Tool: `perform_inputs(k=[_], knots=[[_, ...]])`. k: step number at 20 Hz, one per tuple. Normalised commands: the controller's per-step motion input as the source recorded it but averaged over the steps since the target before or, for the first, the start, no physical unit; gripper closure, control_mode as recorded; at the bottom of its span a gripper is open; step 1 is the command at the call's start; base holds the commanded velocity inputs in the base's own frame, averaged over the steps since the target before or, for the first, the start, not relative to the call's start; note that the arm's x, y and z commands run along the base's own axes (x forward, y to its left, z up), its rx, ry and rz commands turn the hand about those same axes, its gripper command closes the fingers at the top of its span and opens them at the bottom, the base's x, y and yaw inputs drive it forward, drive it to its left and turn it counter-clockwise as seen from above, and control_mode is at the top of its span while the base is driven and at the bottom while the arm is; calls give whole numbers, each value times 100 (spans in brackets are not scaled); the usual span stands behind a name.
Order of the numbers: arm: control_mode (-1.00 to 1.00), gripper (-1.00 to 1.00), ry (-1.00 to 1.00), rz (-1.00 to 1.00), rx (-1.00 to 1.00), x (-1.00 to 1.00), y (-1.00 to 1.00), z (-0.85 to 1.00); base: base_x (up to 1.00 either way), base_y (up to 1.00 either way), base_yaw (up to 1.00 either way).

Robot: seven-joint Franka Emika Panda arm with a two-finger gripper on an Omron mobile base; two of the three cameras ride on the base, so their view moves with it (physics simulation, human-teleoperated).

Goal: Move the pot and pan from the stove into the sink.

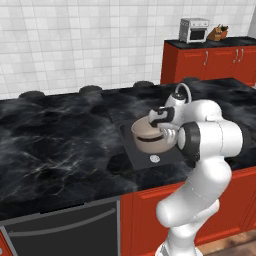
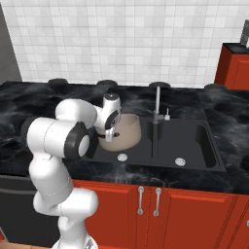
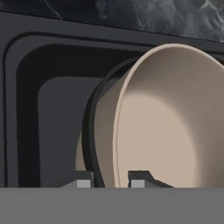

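pot (image 3: 153, 127) rim is clamped by claw (image 3: 109, 180) | pot is held tilted over left basin of sink (image 2: 194, 160) | right basin is left open

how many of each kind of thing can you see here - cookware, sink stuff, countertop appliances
Pots: 1, the pot, held over the sink by the pincer
Sink basins: 2
Faucets: 1, the faucet
Drains: 2
Toaster ovens: 1, the toaster oven on the far counter
Total: 7
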Motion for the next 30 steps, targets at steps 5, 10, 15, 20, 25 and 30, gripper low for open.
perform_inputs(k=[5,10,15,20,25,30], knots=[[-100,100,0,0,2,43,0,-40,0,0,0],[-100,100,0,0,0,24,0,-38,0,0,0],[-100,100,0,0,0,11,0,-42,0,0,0],[-100,100,0,0,1,12,0,-34,0,0,0],[-100,100,-4,0,0,12,0,-13,0,0,0],[-100,100,-7,0,0,33,0,-21,0,0,0]])
